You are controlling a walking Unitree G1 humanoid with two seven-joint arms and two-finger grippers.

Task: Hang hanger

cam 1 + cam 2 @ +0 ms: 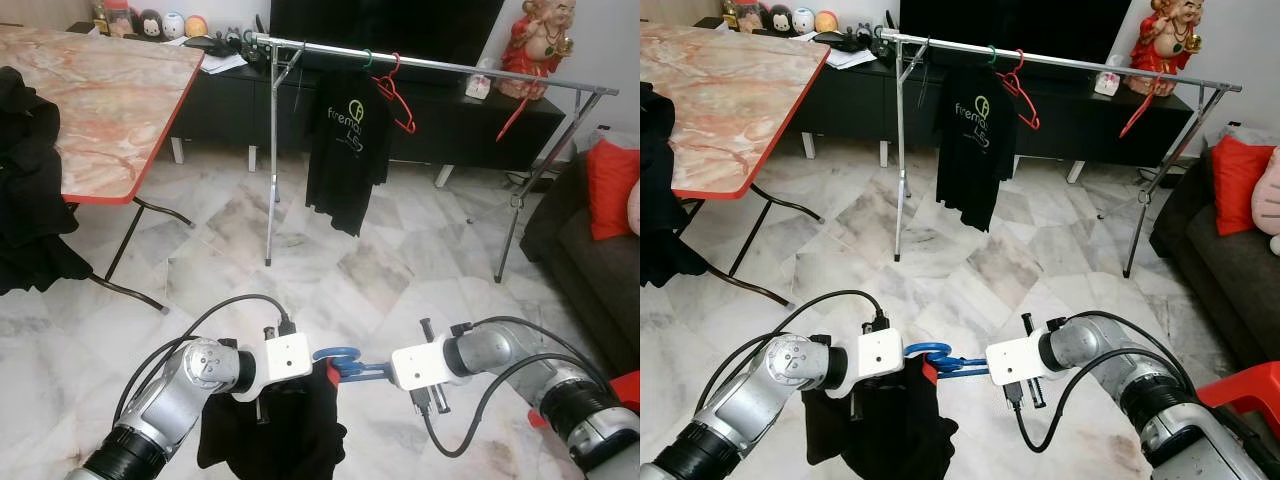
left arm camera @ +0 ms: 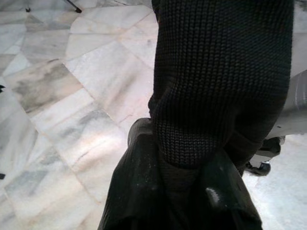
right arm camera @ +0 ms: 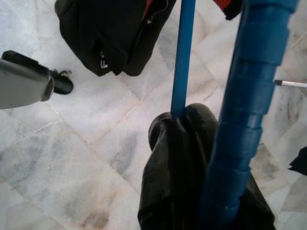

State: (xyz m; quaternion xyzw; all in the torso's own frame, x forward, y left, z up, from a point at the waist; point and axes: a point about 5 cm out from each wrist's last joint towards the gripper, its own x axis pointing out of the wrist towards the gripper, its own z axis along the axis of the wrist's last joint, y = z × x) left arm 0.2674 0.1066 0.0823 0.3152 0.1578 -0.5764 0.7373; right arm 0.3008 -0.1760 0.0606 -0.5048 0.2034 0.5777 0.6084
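High over the marble floor [image 1: 400, 260], between your two arms, you have the blue hanger [image 1: 345, 362] with a black garment [image 1: 275, 430] draped below it. Your right claw [image 3: 201, 158] is closed on the hanger; your left claw [image 2: 192, 191] pinches the knitted black cloth. Well ahead stands the clothes rail [image 1: 450, 68].

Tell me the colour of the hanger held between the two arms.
Blue hanger; clearest in the right wrist view, where its blue bar runs past the right pincer.
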